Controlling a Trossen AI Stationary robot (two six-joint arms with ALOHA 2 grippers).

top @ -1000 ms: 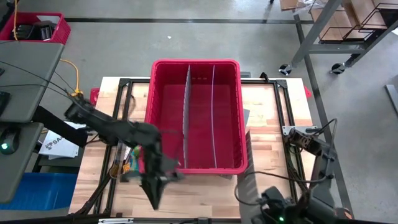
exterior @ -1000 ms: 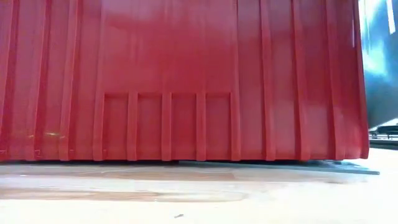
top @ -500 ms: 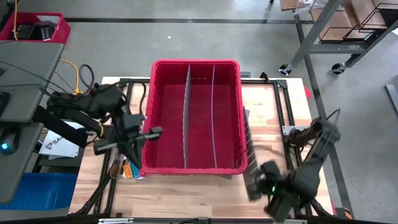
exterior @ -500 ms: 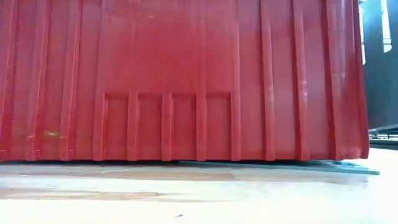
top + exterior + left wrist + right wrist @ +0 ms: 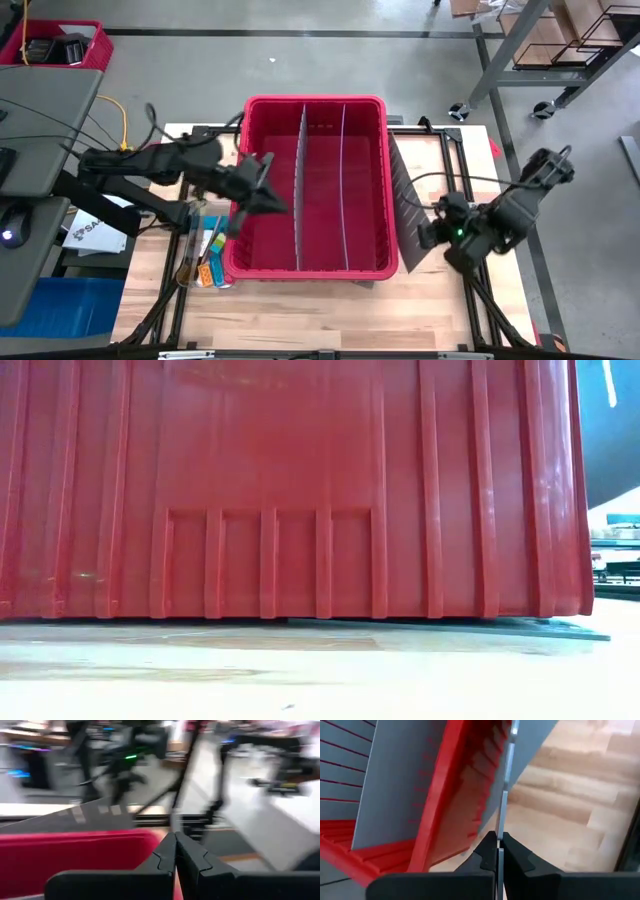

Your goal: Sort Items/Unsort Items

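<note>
The items (image 5: 205,255), orange, blue and yellow pieces, lie on the table by the near left corner of the red bin (image 5: 312,103). My left gripper (image 5: 272,195) is shut and empty above the bin's left wall; its shut fingers show in the left wrist view (image 5: 176,845). My right gripper (image 5: 422,238) is to the right of the bin, shut on a thin grey panel (image 5: 408,200) that slants up beside the bin's right wall. My right gripper pinches the grey panel's thin edge (image 5: 500,817) between its two fingers, at the panel's near end. The fingers come from the table's right side. The panel stands on edge and runs away from the fingers along the bin's right wall.
Two grey dividers (image 5: 300,180) stand inside the bin and split it into three compartments. The bin's near wall (image 5: 300,490) fills the low view. A black frame (image 5: 465,170) runs around the tabletop.
My left gripper has moved from the table's near side by the bin's near left corner and gone toward the far edge, ending over the bin's left wall. My right gripper has gone from the near edge toward the far edge, and the grey panel has tipped up beside the bin.
</note>
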